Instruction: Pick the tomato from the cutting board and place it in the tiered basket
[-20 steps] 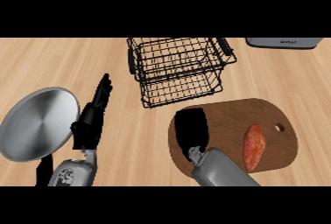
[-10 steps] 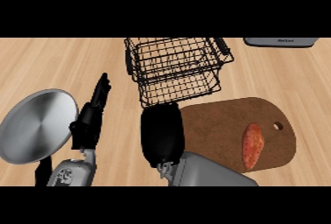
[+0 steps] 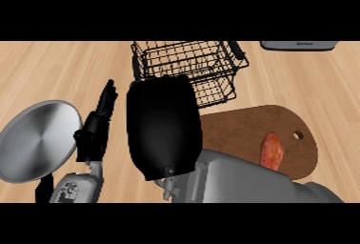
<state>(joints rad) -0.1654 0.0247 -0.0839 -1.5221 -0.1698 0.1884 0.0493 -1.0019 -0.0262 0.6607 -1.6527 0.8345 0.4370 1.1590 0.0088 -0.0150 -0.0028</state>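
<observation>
Head view: smooth red tomato (image 3: pixel 272 151), probably soft, is best pinched mid-body; state of the black right hand (image 3: pixel 162 128) can't be told.

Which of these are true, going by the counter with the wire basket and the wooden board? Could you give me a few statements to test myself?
1. The red elongated tomato lies on the brown wooden cutting board. True.
2. The tomato sits in the black wire tiered basket. False: it is on the board.
3. The robot's right hand holds the tomato. False: the hand is left of the tomato and apart from it.
4. The left hand, fingers straight, shows beside the round silver metal pan. True.
5. The pan is right of the board. False: it is at the far left.
</observation>
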